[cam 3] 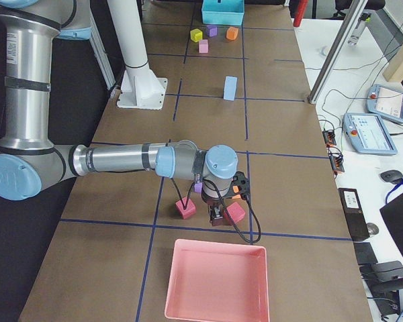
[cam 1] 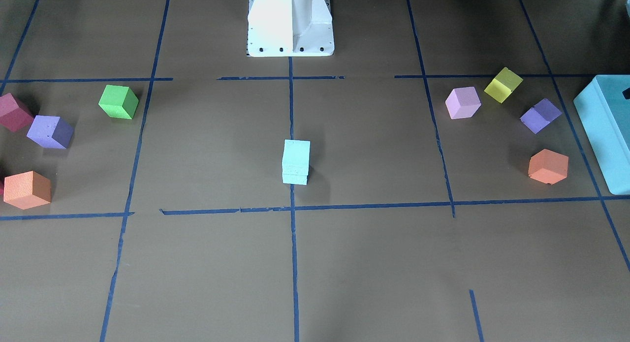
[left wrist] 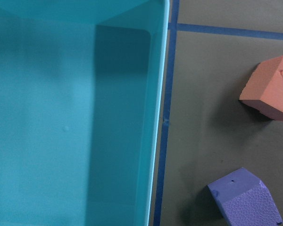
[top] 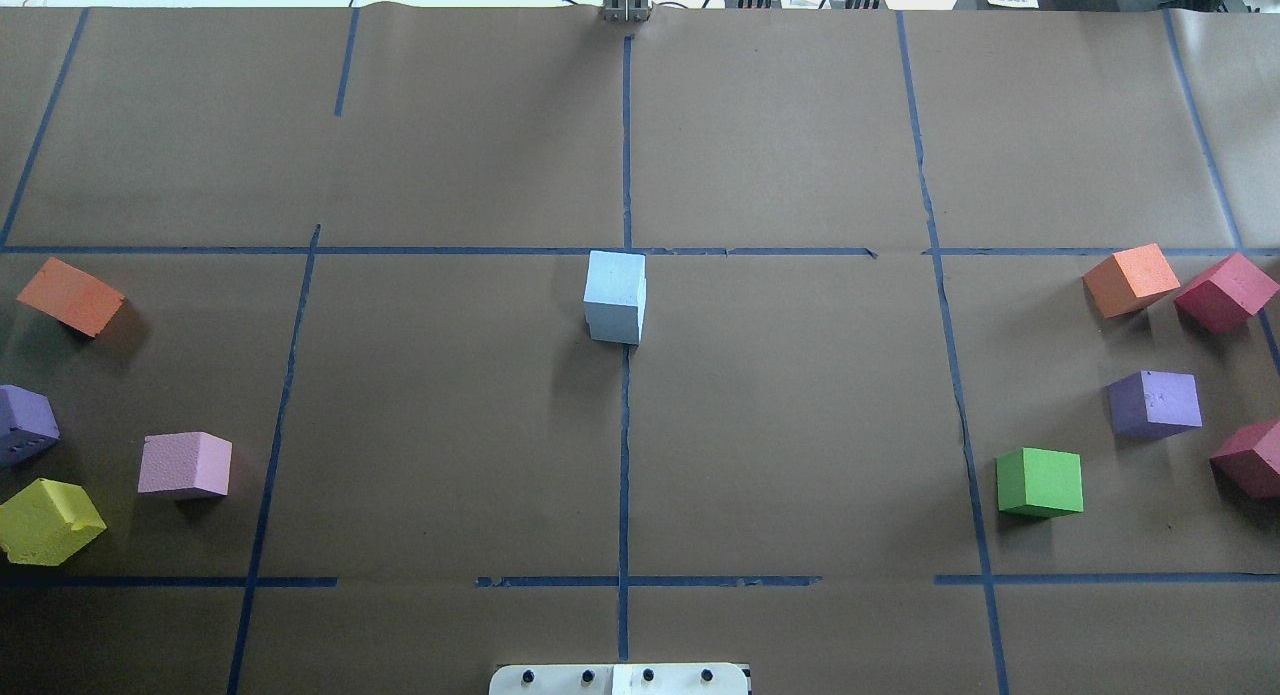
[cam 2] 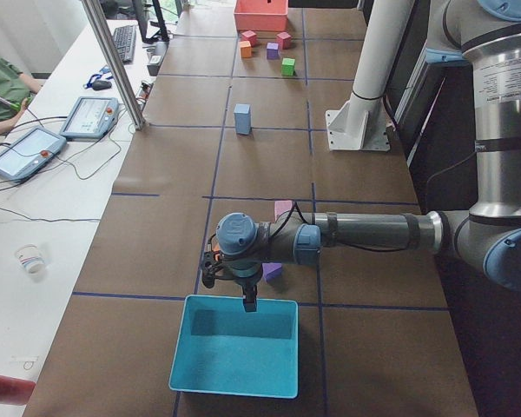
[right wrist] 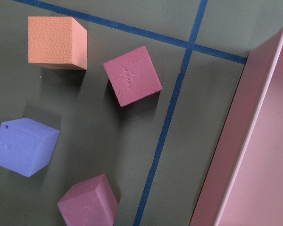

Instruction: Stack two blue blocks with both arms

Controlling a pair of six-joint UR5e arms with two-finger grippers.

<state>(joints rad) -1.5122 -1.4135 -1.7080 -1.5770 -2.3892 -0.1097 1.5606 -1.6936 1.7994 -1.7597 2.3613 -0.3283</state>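
We're reading the task as done: two pale blue foam cubes (cam 1: 296,162) are sitting stacked midway between the pincers, well apart from both. Left pincer (cam 2: 248,302) is hanging over the teal plastic bin (cam 2: 234,356), right pincer (cam 3: 216,216) near the pink plastic tray (cam 3: 215,282). Open or closed, we can't tell.

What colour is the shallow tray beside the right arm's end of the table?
Pink. The shallow plastic tray shows best in the exterior right view.
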